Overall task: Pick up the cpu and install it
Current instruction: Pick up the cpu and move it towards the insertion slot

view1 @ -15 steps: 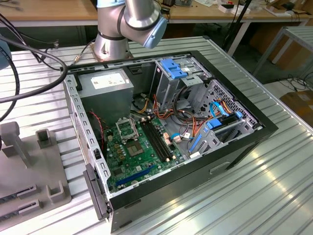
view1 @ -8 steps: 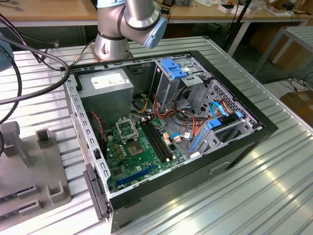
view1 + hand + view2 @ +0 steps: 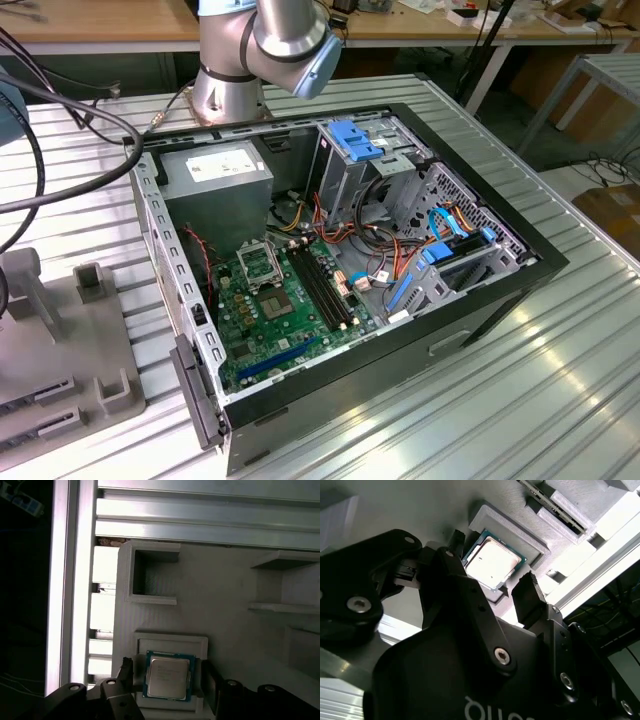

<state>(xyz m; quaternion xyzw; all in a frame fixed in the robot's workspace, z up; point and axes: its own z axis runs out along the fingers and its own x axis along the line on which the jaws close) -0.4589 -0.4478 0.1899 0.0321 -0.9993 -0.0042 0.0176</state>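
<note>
The cpu (image 3: 167,676) (image 3: 492,562), a small square chip with a shiny silver top and a green rim, lies flat in a raised pocket of a grey printed holder (image 3: 210,580). My gripper (image 3: 167,700) (image 3: 492,587) hangs over it, open. One black fingertip (image 3: 126,672) stands on one side of the chip and the other fingertip (image 3: 209,680) on the opposite side, each with a small gap to the chip's edge. In the exterior view the green motherboard (image 3: 290,330) lies inside the open computer case (image 3: 500,300), with the black socket (image 3: 258,262) in its metal frame.
The grey holder (image 3: 60,340) stands on the ribbed metal table at the exterior view's left, beside the case. It has upright walls and slots (image 3: 150,575) close to the chip pocket. Cables (image 3: 60,120) arch over the table. The arm's base (image 3: 235,60) stands behind the case.
</note>
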